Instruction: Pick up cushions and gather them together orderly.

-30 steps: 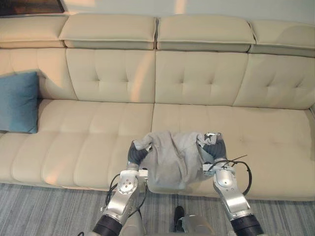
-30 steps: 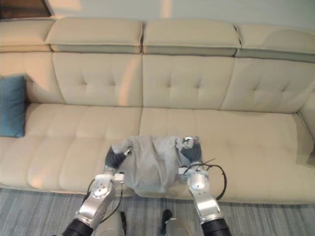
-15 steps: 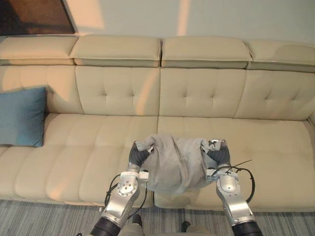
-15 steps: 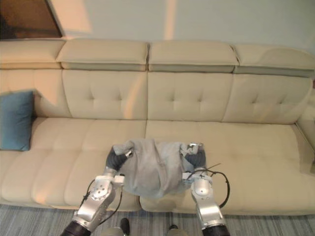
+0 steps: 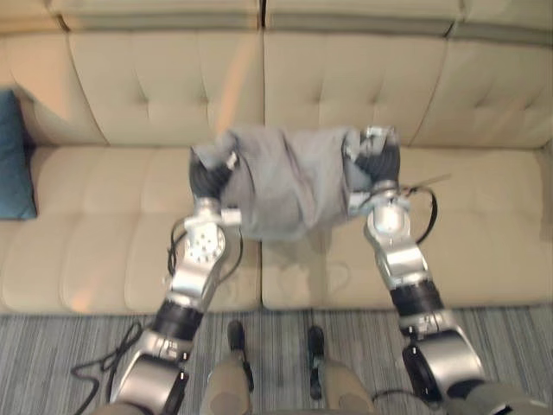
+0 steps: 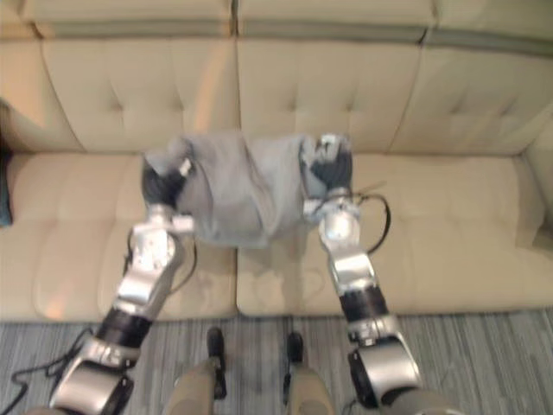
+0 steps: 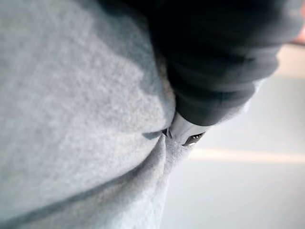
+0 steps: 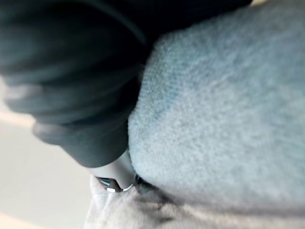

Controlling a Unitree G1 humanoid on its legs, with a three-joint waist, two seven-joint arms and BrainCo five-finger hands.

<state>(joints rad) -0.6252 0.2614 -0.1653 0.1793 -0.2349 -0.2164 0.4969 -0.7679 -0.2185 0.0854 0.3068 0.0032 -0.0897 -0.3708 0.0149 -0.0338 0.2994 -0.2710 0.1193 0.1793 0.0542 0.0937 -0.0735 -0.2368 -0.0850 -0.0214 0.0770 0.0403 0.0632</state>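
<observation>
**Grey cushion lifted clear, held between both hands**

The left hand [image 5: 207, 177] and right hand [image 5: 373, 162] clamp opposite ends of the grey cushion [image 5: 289, 177]. In each wrist view a fingertip [image 7: 185, 136] digs into a fold of the fabric, so both grips are closed on it.

Change over the last second: the arms have extended, and the cushion has gone from low over the seat's front edge to up before the backrest of the sofa [image 5: 484, 225]. The view itself has also tipped downward.

Assessment: pickup complete, transport under way. The middle of the seat, well apart from the blue cushion [image 5: 12, 160] at the sofa's left end, is the likely set-down point.
</observation>
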